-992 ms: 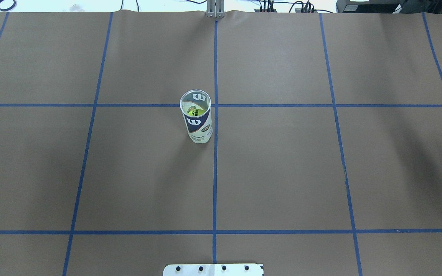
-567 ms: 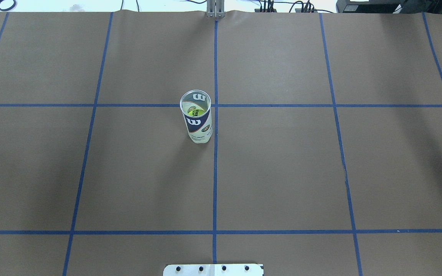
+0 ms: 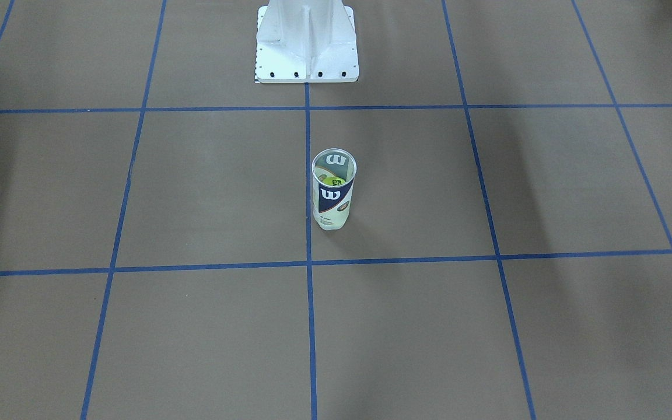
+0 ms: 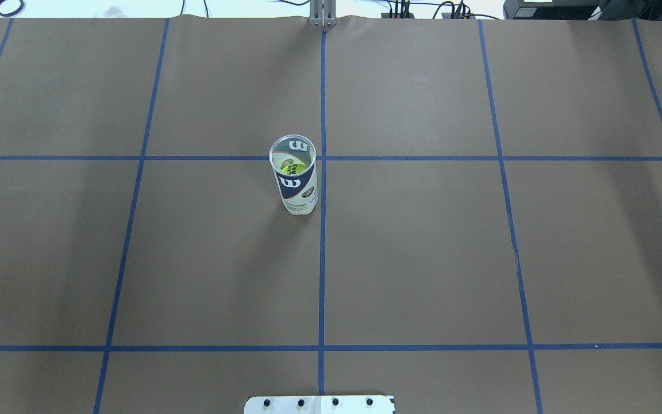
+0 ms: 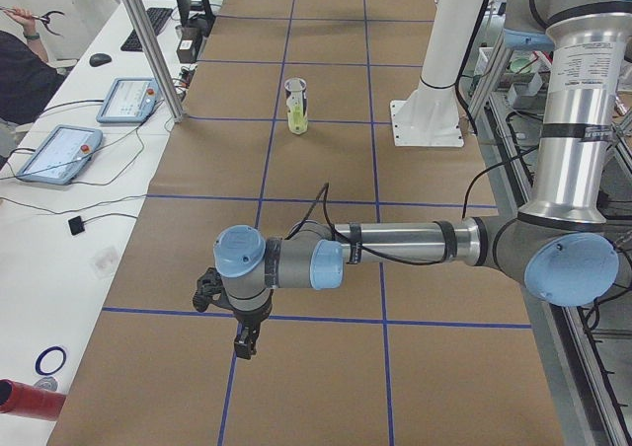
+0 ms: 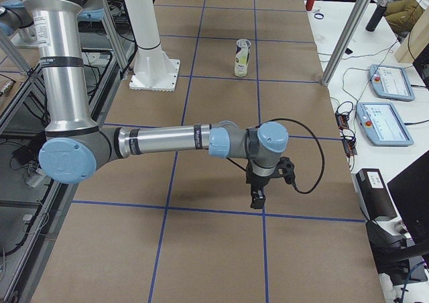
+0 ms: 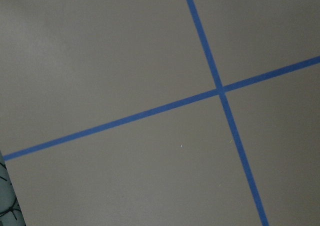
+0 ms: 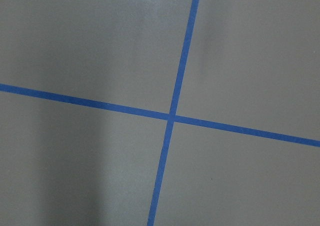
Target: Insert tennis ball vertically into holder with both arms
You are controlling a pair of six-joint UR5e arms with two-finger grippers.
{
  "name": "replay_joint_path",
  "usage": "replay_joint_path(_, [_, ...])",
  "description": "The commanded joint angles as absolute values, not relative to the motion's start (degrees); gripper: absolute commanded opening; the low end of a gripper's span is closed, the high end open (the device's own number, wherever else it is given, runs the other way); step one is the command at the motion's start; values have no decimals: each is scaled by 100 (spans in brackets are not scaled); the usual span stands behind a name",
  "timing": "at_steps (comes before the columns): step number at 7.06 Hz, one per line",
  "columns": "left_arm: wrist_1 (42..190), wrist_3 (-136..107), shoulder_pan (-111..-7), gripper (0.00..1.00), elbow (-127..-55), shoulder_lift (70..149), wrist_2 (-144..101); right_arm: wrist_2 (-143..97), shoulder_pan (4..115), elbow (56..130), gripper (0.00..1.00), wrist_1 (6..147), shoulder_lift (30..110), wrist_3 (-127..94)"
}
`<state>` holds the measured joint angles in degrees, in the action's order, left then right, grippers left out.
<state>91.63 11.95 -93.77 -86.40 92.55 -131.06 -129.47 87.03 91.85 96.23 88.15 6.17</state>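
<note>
The holder (image 4: 295, 183), a clear can with a white and navy label and a silver rim, stands upright near the table's middle, beside the centre blue line. A yellow-green tennis ball (image 4: 293, 167) lies inside it, also seen through the open top in the front-facing view as the ball (image 3: 336, 180) in the holder (image 3: 332, 201). My left gripper (image 5: 243, 343) hangs far from the holder (image 5: 296, 107), over the table's left end. My right gripper (image 6: 257, 199) hangs over the right end, far from the holder (image 6: 242, 57). Whether either is open or shut, I cannot tell.
The white pedestal base (image 3: 307, 49) stands behind the holder on the robot's side. Blue tape lines (image 4: 322, 259) grid the brown table cover. A side table with tablets (image 5: 57, 153) and a person's sleeve (image 5: 22, 76) runs along the operators' edge, with metal posts (image 6: 348, 31).
A black gripper part at the overhead view's right edge a second ago has moved out of that view. The holder and ball have not moved.
</note>
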Motion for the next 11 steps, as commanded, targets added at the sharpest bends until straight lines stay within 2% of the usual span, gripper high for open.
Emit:
replay_joint_path(1, [8939,705,-9387,100,-8912,9193,-13587,-13531,9077,9211,100,8862,9640,563])
replay_joint_path(4, [9000,721,-9396,100,-8947,9054,-13605,-13807,9307,9350,99,8868,9721,554])
replay_joint_path(6, [8922,520,-9396,100,-9402,8904,-13597,-13816,9343,9859,99,9043,9685,-163])
replay_joint_path(11, [8965,97,-9360,100,-9536,8868,-13553,-13843,9334,9870,99,9009,9729,-193])
